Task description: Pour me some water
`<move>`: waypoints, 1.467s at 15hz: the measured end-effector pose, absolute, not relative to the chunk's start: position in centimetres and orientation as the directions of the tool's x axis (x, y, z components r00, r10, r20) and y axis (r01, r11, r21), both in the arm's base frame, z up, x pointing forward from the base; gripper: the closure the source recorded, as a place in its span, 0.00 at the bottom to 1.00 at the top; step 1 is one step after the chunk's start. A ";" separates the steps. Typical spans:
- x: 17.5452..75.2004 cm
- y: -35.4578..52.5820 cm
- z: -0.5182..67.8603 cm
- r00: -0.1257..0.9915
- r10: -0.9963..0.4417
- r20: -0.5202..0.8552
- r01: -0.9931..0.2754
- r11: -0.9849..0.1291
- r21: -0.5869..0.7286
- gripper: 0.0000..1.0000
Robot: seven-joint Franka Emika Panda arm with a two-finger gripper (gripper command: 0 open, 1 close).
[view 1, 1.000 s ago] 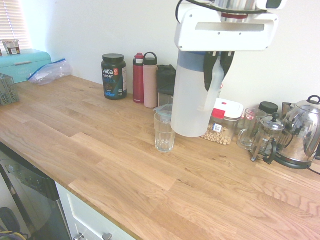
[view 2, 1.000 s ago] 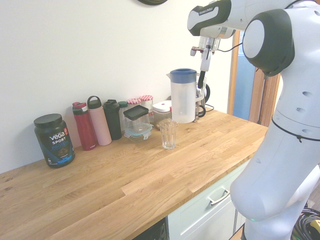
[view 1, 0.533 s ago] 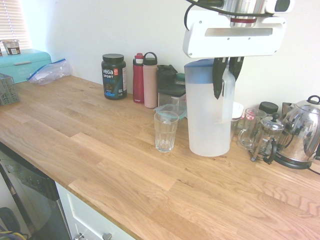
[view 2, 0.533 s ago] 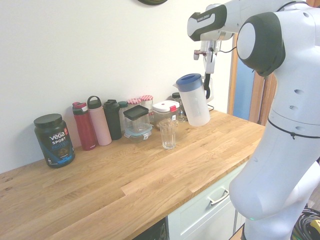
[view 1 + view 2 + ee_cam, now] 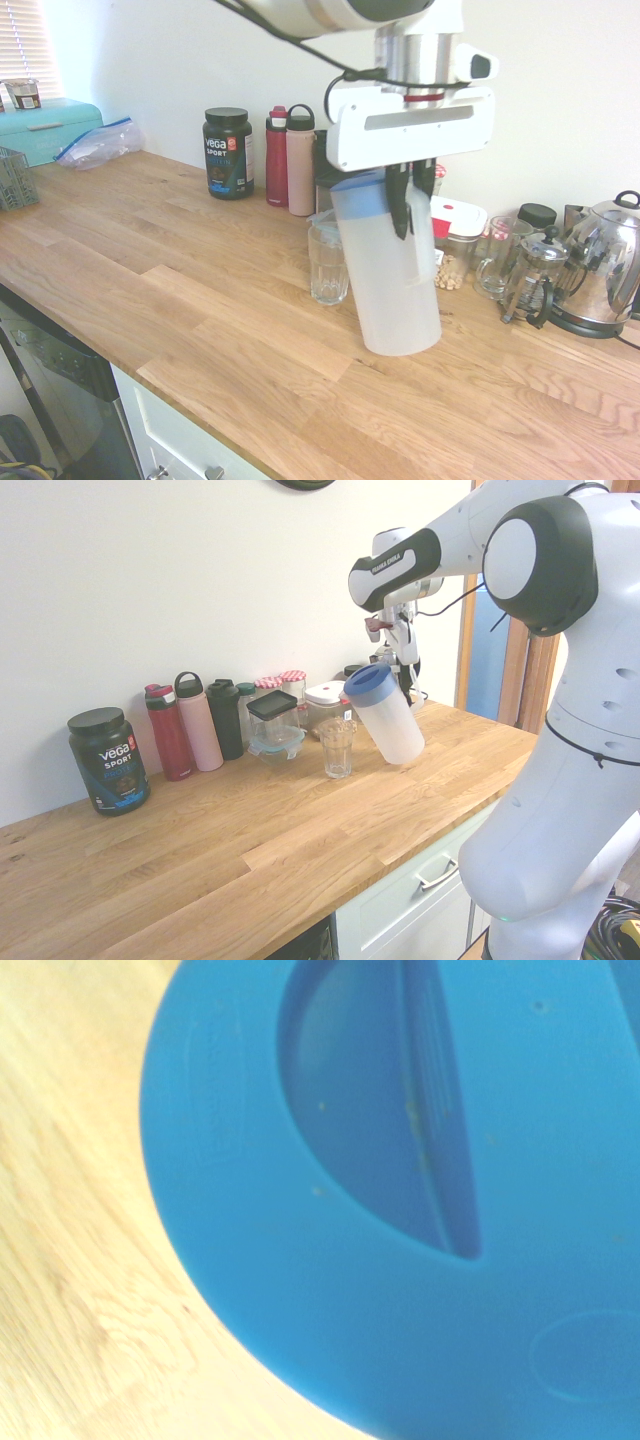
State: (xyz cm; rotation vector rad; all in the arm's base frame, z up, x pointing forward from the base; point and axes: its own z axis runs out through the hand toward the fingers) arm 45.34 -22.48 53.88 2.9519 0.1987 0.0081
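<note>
A tall frosted-white jug with a blue lid hangs tilted over the wooden counter, its lid leaning toward the clear ribbed glass. My gripper is shut on the jug's side handle from above. The lid's edge is above the glass rim and close beside it. From the other side, the jug tilts toward the glass, its base off the counter. The blue lid fills the wrist view. The water cannot be made out through the frosted wall, and no stream shows.
Along the wall stand a dark tub, bottles, a food container, a glass mug, a French press and a steel kettle. A teal box sits far left. The counter ends at a front edge.
The jug has come down, still close to the glass. It has gone from nearly upright to tilted, lid toward the glass. The grip stayed shut.
</note>
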 end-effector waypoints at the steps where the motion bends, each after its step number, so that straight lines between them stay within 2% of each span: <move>1: 45.4 -21.8 53.6 0.990 0.140 -0.008 0.139 -0.971 0.194 1.00; 10: 46.3 -19.6 52.8 0.986 0.164 -0.032 0.165 -0.923 0.348 1.00; 22: 46.4 -14.9 52.3 0.971 0.207 -0.118 0.235 -0.762 0.603 1.00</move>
